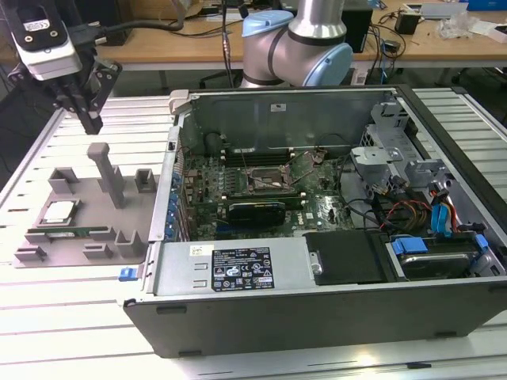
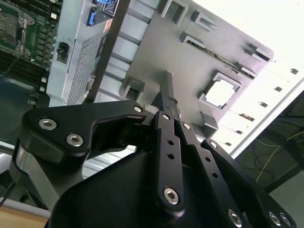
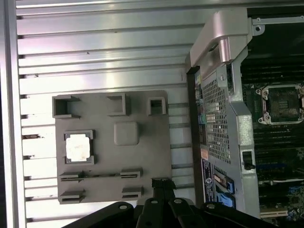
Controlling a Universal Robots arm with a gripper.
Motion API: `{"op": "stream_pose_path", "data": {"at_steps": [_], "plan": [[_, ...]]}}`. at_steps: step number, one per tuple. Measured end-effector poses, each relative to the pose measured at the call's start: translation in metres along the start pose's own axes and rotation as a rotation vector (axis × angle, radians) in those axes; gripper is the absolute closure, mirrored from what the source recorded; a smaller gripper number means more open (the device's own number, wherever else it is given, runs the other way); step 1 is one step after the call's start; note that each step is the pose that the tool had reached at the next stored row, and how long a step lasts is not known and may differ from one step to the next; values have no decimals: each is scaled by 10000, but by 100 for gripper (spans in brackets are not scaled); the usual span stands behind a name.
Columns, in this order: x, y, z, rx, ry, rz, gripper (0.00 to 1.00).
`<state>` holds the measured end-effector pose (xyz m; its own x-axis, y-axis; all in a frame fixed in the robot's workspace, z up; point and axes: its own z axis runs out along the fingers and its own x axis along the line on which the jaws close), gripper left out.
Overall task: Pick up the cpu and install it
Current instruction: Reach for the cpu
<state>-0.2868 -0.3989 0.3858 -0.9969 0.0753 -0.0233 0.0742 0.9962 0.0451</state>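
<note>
The cpu lies flat, silvery top up, in a square pocket of the grey tray, at the exterior view's left of the open case. Being square, it has no long axis, and its edges run parallel to the tray's. The gripper hangs above the tray, fingers together, holding nothing.

- The cpu lay in a walled pocket of the grey holder at the left of the exterior view, open from above.
- A tall post stood near it toward mid-frame, below and slightly right of the gripper. The gripper hung in free air at upper left, fingers pressed together.
- The case wall rose between the holder and the socket.
- The socket lay uncovered in mid-frame, with a black card just below it and cables to its right.
</note>
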Motion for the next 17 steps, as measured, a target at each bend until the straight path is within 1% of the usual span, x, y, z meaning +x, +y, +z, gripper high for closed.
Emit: {"op": "stream_pose_path", "data": {"at_steps": [17], "plan": [[261,-24,100,0,0,0,89]]}}
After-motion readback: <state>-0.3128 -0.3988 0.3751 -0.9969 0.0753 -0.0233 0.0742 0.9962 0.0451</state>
